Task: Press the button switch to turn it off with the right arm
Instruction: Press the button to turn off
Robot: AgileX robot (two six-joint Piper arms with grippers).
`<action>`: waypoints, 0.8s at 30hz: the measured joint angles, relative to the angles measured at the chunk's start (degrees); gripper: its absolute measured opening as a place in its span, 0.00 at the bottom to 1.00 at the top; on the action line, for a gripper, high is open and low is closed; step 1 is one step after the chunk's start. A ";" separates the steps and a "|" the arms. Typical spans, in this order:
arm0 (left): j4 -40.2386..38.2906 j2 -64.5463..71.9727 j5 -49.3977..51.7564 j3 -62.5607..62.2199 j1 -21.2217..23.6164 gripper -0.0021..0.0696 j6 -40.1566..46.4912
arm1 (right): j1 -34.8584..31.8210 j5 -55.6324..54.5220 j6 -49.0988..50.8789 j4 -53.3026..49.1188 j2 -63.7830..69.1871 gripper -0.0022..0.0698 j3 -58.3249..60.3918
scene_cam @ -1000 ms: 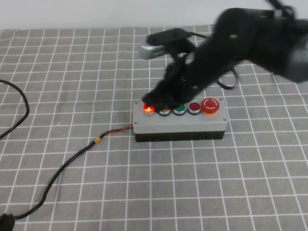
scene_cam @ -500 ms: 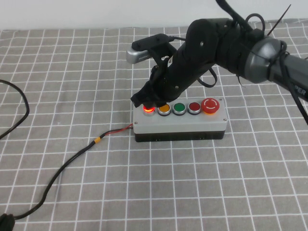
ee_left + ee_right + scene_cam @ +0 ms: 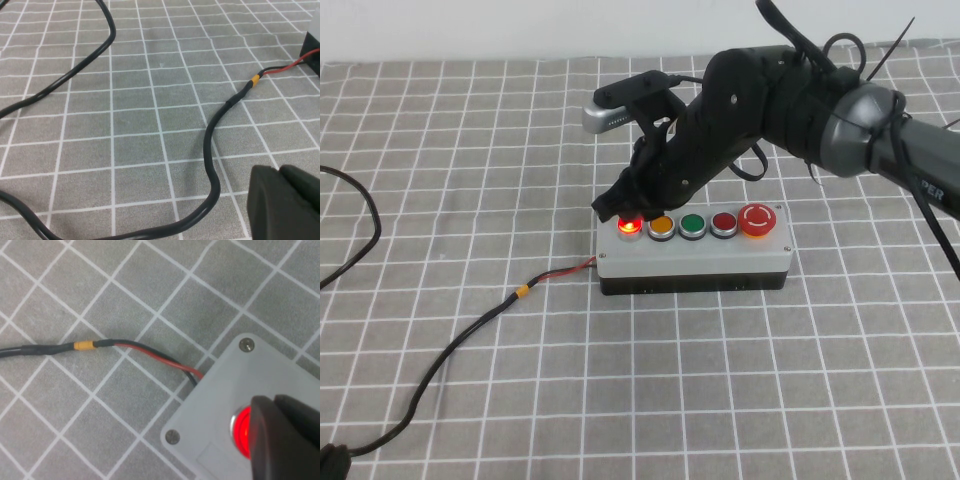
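We locate the button switch [image 3: 629, 227] at the left end of a row of five on the grey box [image 3: 692, 262], which sits near the centre of the desk. The switch glows red. The right arm [image 3: 760, 100] reaches in from the far right corner, and the right gripper [image 3: 617, 205] rests over the switch, apparently touching its top; its fingers [image 3: 287, 440] lie pressed together and hold nothing. The left gripper [image 3: 285, 202] hovers over the near left part of the desk beside the black cable [image 3: 212, 150]; we cannot tell its opening. The cable runs from the box toward the near left corner.
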 joint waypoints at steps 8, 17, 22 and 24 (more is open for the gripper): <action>0.00 0.00 0.00 0.00 0.00 0.02 0.00 | 0.00 0.45 0.00 0.00 0.57 0.01 -0.46; 0.00 0.00 0.00 0.00 0.00 0.02 0.00 | 0.00 1.84 0.45 -0.26 1.18 0.01 -1.01; 0.00 0.00 0.00 0.00 0.00 0.02 0.00 | 0.00 3.12 0.95 -0.66 1.45 0.01 -1.50; 0.00 0.00 0.00 0.00 0.00 0.02 0.00 | 0.00 3.22 0.98 -0.66 1.68 0.01 -1.49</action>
